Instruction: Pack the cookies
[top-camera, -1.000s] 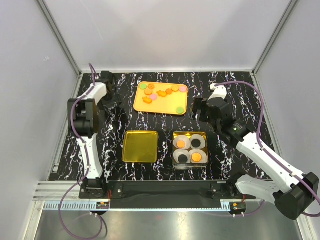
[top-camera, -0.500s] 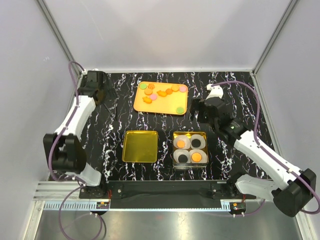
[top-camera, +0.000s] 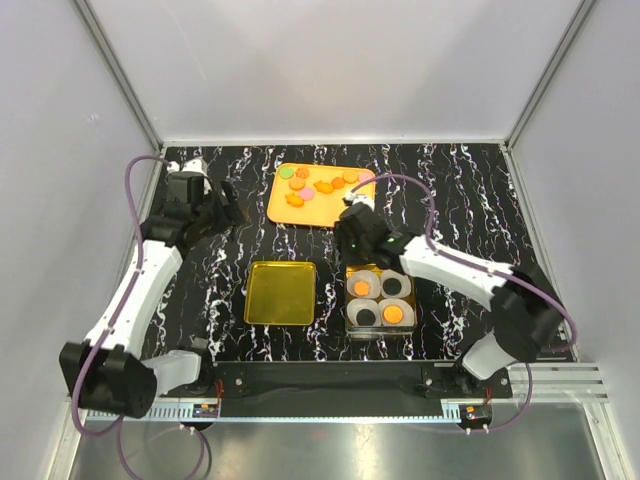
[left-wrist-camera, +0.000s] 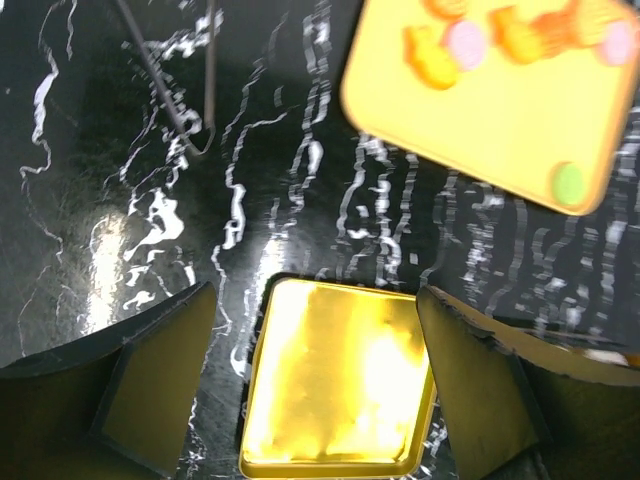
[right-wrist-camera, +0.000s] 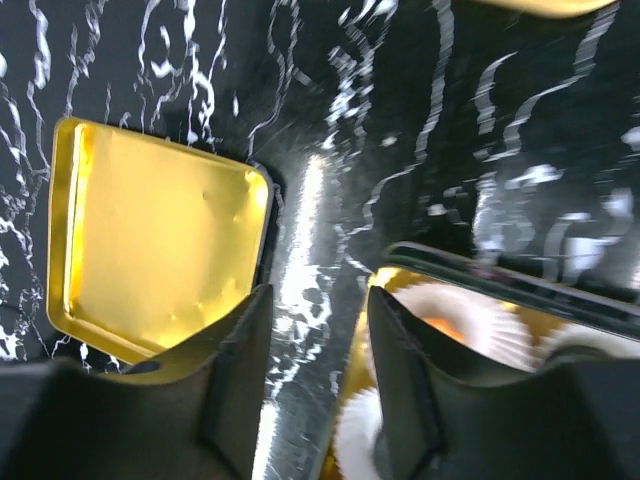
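Several cookies (top-camera: 322, 186) in orange, pink and green lie on the orange tray (top-camera: 290, 212); the left wrist view shows some cookies (left-wrist-camera: 465, 42) and a green one (left-wrist-camera: 568, 182). The tin (top-camera: 350, 300) holds paper cups with orange (top-camera: 393, 314) and black (top-camera: 366, 316) cookies. My right gripper (top-camera: 352, 232) hovers by the tin's far left corner, jaws narrowly apart and nothing between them. In its wrist view the right gripper (right-wrist-camera: 318, 295) frames bare table between lid and tin. My left gripper (top-camera: 222, 205) is wide open left of the tray, empty (left-wrist-camera: 315, 292).
The square gold lid (top-camera: 281, 292) lies flat left of the tin, also seen as the lid (left-wrist-camera: 335, 385) and the lid (right-wrist-camera: 150, 240). Grey walls enclose the black marbled table (top-camera: 460, 200). The right arm's forearm crosses above the tin's far right side.
The right arm swung left from beside the tray's right edge to the tin's far left corner, and its jaws narrowed. The left arm swung outward, its gripper shifting slightly right and nearer.
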